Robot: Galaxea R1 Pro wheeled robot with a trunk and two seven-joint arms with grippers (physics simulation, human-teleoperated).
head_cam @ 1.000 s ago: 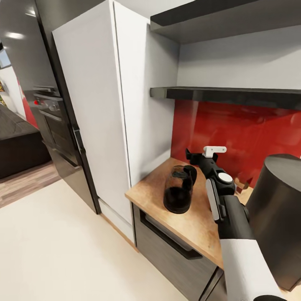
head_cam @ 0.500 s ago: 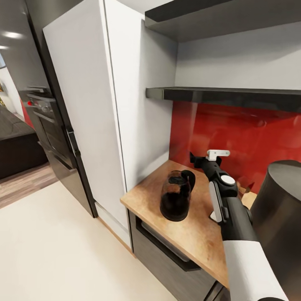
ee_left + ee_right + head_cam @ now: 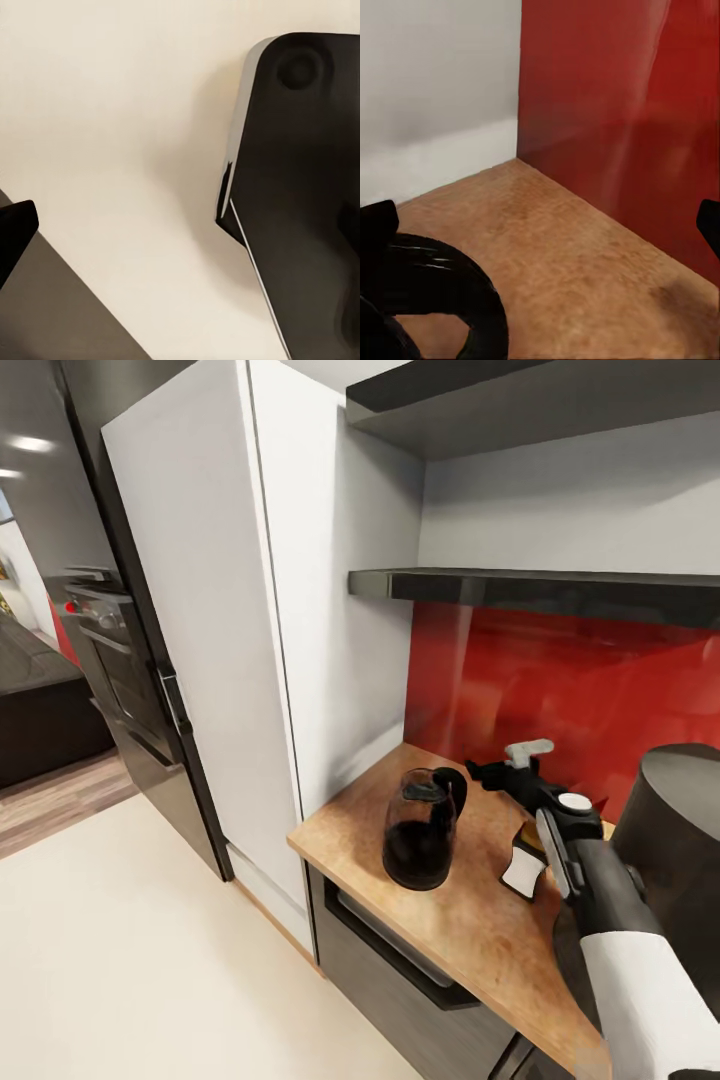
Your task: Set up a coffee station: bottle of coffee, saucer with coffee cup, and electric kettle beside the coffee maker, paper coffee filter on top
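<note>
So the kettle (image 3: 423,828) was parked near the end of the countertop (image 3: 470,920), upright, loop handle turned toward roughly 1 o'clock in the head view. The right gripper (image 3: 497,770) was hung just above the wood at about 2 o'clock from the kettle, near it but apart, fingers pointed at the corner where the red backsplash (image 3: 560,690) meets the white cabinet side (image 3: 350,660). In the right wrist view the corner was looked straight into, with a black hoop, probably the kettle rim or handle (image 3: 442,296), sat at the edge of the shot and dark fingertips (image 3: 376,221) spread wide to either side. So the fingers were parted, nothing between them.

A small bottle (image 3: 527,860) with a white label was seen standing on the counter, tucked just under the right forearm, between the kettle and the big dark grey cylinder (image 3: 670,840). The shelf (image 3: 560,588) above looked bare in the stretch shown.

Key bit for the next move: the kettle is best reached by the right arm, and since its axis is vertical, the handle would probably be approached sideways from the backsplash side.

The left gripper's state couldn't be told; pale floor (image 3: 112,112) and a dark base panel (image 3: 300,187) were caught in the left wrist view.
</note>
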